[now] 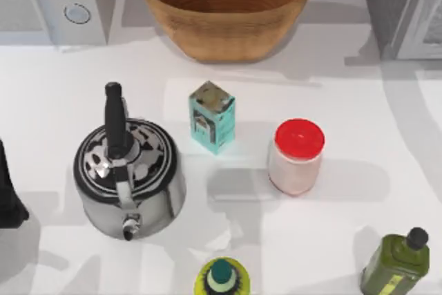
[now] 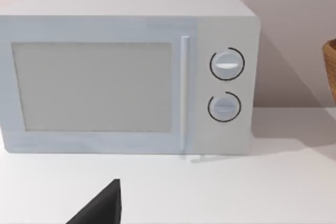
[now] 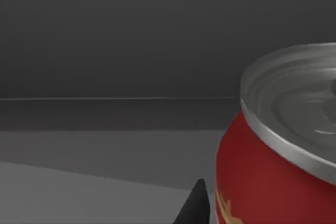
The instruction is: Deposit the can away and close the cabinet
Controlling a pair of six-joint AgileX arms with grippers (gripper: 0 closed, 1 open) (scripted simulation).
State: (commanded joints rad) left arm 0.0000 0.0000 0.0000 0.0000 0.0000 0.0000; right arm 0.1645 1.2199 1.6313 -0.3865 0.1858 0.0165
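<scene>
The can (image 3: 278, 150), red with a silver metal top and a pale yellowish mark on its side, stands upright on a dark grey floor with dark grey walls behind it. In the right wrist view a dark part of my right gripper (image 3: 195, 208) sits close beside the can; whether it touches the can is unclear. The cabinet (image 1: 397, 12) is at the table's back right corner, a dark grey body with a pale framed door panel (image 1: 429, 22) next to it. My left gripper (image 1: 8, 195) is parked at the table's left edge, facing the microwave (image 2: 131, 77).
On the table stand a steel kettle (image 1: 130, 174) with a black handle, a teal carton (image 1: 212, 117), a red-lidded whitish jar (image 1: 297, 157), an olive oil bottle (image 1: 399, 264) and a green-capped yellow bottle (image 1: 222, 278). A wicker basket (image 1: 226, 5) sits at the back.
</scene>
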